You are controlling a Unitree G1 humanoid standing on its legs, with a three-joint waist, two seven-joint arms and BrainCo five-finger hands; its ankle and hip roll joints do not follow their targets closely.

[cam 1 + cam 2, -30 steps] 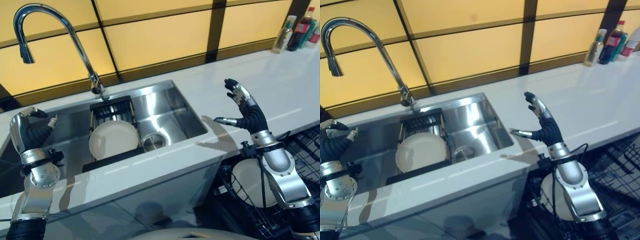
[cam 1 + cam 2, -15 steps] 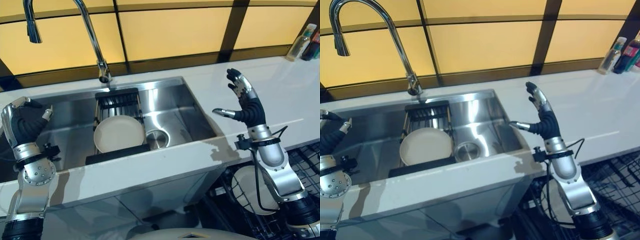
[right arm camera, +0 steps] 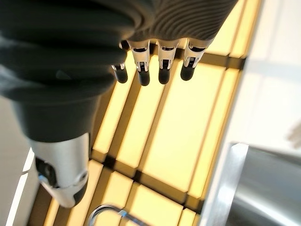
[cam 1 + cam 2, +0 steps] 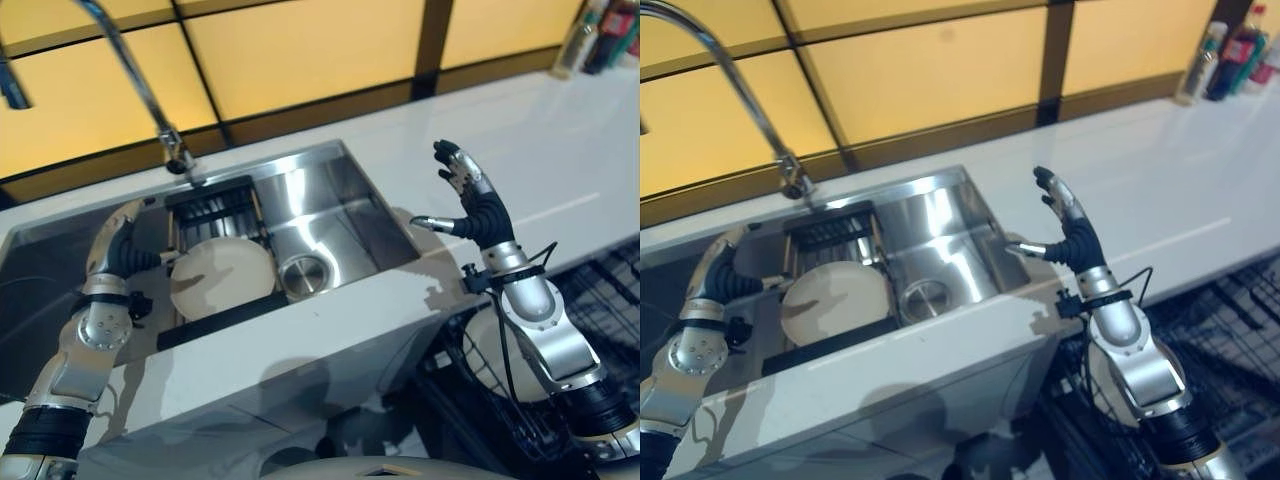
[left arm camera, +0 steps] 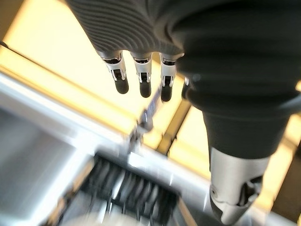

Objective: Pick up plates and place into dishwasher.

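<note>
A cream plate leans on a black rack inside the steel sink. My left hand is open and is held level above the sink, its thumb close to the plate's left edge; I cannot tell whether it touches. In the left wrist view its fingers point straight out over the rack. My right hand is open and raised above the white counter, right of the sink, holding nothing. A second cream plate stands in the dishwasher rack under my right arm.
A tall curved faucet rises behind the sink. A round drain lies right of the plate. Bottles stand at the counter's far right corner. The black wire dishwasher rack fills the lower right, below the counter edge.
My left hand has moved lower and forward, still above the sink, up to the plate's left edge. The right hand stays raised and open. The camera has shifted.
</note>
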